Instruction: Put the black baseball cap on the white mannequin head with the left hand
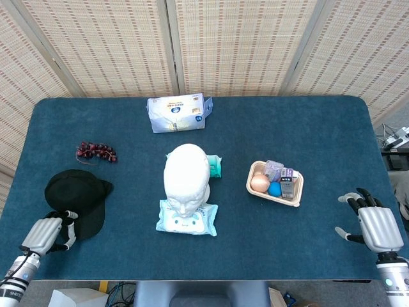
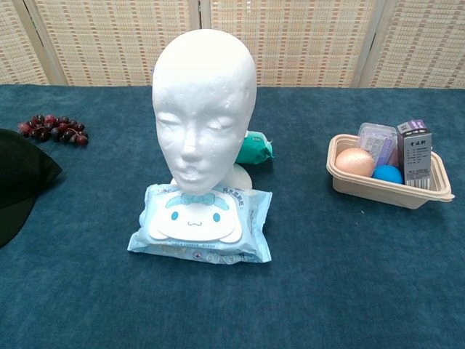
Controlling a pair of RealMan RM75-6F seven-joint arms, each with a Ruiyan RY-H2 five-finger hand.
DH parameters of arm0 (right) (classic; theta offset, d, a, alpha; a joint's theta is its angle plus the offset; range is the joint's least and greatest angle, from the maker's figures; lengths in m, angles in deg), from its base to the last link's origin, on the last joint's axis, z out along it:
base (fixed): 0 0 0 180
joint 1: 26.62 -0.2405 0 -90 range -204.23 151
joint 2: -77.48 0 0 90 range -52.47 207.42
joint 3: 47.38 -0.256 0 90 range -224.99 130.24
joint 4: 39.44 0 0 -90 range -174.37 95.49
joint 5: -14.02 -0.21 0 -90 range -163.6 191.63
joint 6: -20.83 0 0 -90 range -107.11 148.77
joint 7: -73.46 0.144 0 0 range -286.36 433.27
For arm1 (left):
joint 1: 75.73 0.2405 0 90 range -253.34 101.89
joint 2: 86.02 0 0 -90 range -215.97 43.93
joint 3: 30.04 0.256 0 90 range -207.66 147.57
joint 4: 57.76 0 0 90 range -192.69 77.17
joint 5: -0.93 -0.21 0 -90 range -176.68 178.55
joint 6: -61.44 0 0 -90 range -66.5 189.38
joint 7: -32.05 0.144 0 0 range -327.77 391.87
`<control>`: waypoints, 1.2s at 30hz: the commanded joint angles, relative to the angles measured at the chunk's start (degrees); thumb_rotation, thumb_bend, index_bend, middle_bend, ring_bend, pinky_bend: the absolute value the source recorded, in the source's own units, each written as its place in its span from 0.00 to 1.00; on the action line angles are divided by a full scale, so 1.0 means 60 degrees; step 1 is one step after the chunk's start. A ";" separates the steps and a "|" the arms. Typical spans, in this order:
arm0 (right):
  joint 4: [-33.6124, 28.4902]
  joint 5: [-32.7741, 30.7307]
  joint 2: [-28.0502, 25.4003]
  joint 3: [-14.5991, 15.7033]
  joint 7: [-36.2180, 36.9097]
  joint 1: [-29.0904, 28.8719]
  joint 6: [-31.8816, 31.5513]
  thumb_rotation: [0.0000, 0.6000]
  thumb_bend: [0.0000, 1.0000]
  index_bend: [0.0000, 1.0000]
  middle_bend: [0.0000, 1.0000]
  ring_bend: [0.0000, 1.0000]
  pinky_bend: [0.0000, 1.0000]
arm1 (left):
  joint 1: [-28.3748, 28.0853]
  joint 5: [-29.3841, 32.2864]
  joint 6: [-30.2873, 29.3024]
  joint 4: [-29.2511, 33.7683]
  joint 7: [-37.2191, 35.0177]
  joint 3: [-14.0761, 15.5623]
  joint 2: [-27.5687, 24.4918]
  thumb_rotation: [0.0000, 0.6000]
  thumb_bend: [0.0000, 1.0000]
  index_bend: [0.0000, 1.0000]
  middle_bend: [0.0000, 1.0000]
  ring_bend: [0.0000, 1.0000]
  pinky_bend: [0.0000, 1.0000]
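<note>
The black baseball cap (image 1: 75,194) lies at the table's front left; in the chest view only its edge (image 2: 18,182) shows at the left border. My left hand (image 1: 46,234) sits at the cap's near edge with its fingers (image 1: 67,225) curled onto it, gripping it. The white mannequin head (image 1: 186,176) stands upright mid-table, facing the front, well to the right of the cap; the chest view shows it close up (image 2: 205,109). My right hand (image 1: 372,224) rests near the front right corner, fingers apart, holding nothing.
A blue wipes pack (image 1: 187,218) (image 2: 202,222) lies in front of the head's base, a teal packet (image 1: 215,166) behind it. Grapes (image 1: 96,151) lie beyond the cap. A tissue pack (image 1: 177,113) is at the back. A beige tray (image 1: 253,186) of small items stands right of the head.
</note>
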 commanded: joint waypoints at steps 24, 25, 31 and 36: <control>0.0006 -0.0032 -0.0004 -0.0012 -0.0002 -0.0007 0.0021 1.00 0.00 0.33 0.30 0.15 0.29 | 0.0176 -0.0105 -0.0414 -0.0006 -0.0306 -0.0136 0.0022 1.00 0.85 0.07 0.00 0.00 0.10; 0.0006 -0.0034 -0.0006 -0.0013 0.0005 -0.0006 0.0019 1.00 0.00 0.33 0.30 0.15 0.29 | 0.0190 -0.0159 -0.0459 0.0047 -0.0345 -0.0127 -0.0010 1.00 0.85 0.07 0.00 0.00 0.10; 0.0000 -0.0044 -0.0016 -0.0019 0.0029 -0.0003 0.0016 1.00 0.00 0.33 0.30 0.15 0.29 | 0.0345 -0.0525 -0.0925 0.0393 -0.0286 -0.0053 -0.0228 1.00 0.84 0.13 0.00 0.00 0.18; -0.0014 -0.0018 -0.0030 -0.0014 0.0077 0.0006 -0.0007 1.00 0.00 0.33 0.30 0.15 0.29 | 0.0598 -0.0942 -0.1636 0.0517 0.0070 0.0011 -0.0231 1.00 0.70 0.18 0.08 0.10 0.31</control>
